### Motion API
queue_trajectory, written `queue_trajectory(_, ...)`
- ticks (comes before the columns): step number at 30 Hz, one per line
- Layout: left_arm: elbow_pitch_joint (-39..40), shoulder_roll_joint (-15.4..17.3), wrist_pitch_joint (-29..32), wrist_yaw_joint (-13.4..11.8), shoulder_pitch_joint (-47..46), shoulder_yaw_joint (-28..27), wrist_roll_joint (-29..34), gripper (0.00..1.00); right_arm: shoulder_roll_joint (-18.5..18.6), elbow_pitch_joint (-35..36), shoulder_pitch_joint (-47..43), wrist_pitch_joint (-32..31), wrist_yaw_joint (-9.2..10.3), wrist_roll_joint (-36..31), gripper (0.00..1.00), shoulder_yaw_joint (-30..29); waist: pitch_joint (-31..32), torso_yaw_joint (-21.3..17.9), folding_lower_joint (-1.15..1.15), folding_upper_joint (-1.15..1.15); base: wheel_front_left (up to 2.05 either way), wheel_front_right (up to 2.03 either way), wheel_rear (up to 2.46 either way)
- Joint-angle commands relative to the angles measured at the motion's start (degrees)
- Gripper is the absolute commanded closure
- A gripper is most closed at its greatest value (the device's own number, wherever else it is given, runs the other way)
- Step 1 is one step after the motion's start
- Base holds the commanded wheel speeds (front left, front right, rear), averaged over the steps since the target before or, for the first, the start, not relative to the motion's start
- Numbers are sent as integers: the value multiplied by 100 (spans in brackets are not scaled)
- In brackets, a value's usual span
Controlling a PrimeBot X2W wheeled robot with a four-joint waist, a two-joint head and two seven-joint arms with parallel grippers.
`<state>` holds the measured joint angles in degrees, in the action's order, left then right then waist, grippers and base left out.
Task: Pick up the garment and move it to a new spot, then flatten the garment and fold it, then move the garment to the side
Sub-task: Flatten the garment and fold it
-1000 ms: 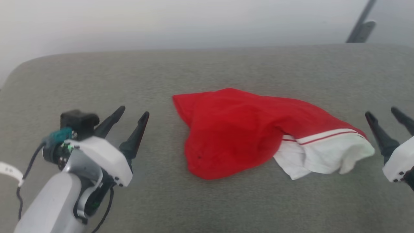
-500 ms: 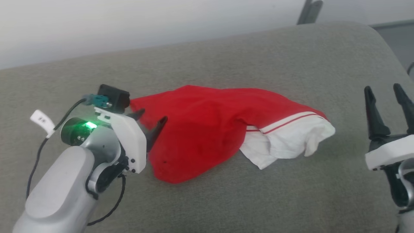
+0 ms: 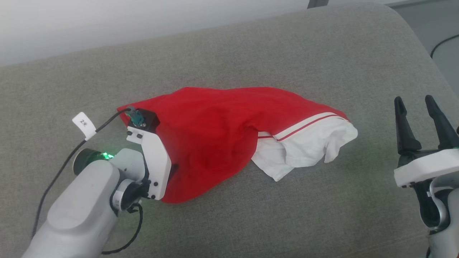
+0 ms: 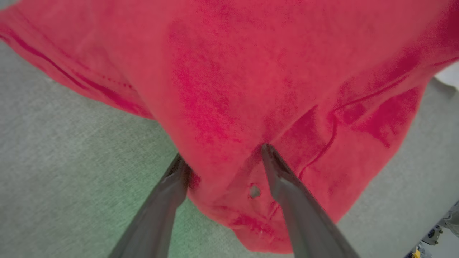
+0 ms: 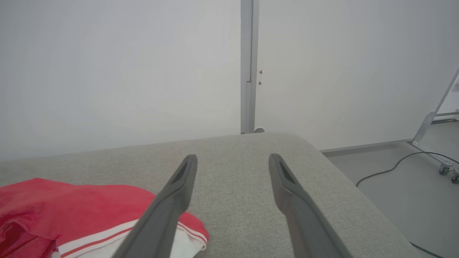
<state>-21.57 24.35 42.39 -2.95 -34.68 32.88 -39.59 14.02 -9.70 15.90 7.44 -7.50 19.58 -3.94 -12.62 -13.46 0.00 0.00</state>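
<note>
Garment lies crumpled mid-cushion: soft, light jersey, likely to sag and drag. Your left gripper is spread wide astride its red 8 o'clock edge, nothing pinched yet; right gripper hangs open, empty, at 3 o'clock. Pinch a thick fold

White tag on the left arm's black cable, handwritten "2" plus one unclear character

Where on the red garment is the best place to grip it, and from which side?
Probably the bunched red edge of the garment at the robot's left, coming from that side: the cloth humps into a fold there, and the open left gripper straddles it.
</note>
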Motion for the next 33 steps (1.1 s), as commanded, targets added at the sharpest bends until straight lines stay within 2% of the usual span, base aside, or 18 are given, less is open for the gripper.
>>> queue_trajectory(1, -141, -3, 95, -16, -103, 52, 27, 0, -30, -29, 77, 35, 2, 42, 0, 7, -31, 2, 0, 0, 0, 0, 0)
queue_trajectory(2, -221, -31, 116, 29, -120, 91, 27, 100, -31, -43, 86, 44, 3, 52, 0, 10, -49, 6, 0, 0, 0, 0, 0)
queue_trajectory(7, -596, -107, 78, 70, -233, 100, -23, 100, -7, -85, 145, 97, 2, 59, 0, 16, -87, 60, 0, 0, 0, 0, 0)
queue_trajectory(11, -683, 17, -72, 22, -348, -21, 1, 100, 11, -97, 127, 120, 2, 80, 0, -34, -69, 124, 0, 0, 0, 0, 0)
queue_trajectory(19, -855, 669, -382, -167, -307, -377, 73, 100, 83, -115, -21, 66, 3, 39, 0, -126, 72, 283, 0, 0, 0, 0, 0)
queue_trajectory(23, -980, 960, -330, -355, -62, -526, 24, 100, 81, -76, -80, 34, 3, -3, 0, -162, 142, 323, 0, 0, 0, 0, 0)
queue_trajectory(28, -1062, 1061, -296, -498, 239, -621, -132, 100, 66, -47, -158, -18, 3, -19, 0, -199, 203, 357, 0, 0, 0, 0, 0)
queue_trajectory(31, -1043, 1076, -323, -455, 357, -576, -138, 100, 49, -37, -176, -32, 3, -32, 0, -209, 230, 359, 0, 0, 0, 0, 0)
queue_trajectory(32, -1000, 1064, -372, -439, 363, -572, -137, 93, 41, -32, -190, -43, 3, -38, 0, -210, 238, 359, 0, 0, 0, 0, 0)
queue_trajectory(33, -959, 1063, -399, -415, 366, -548, -109, 57, 33, -28, -204, -46, 3, -41, 0, -208, 246, 358, 0, 0, 0, 0, 0)
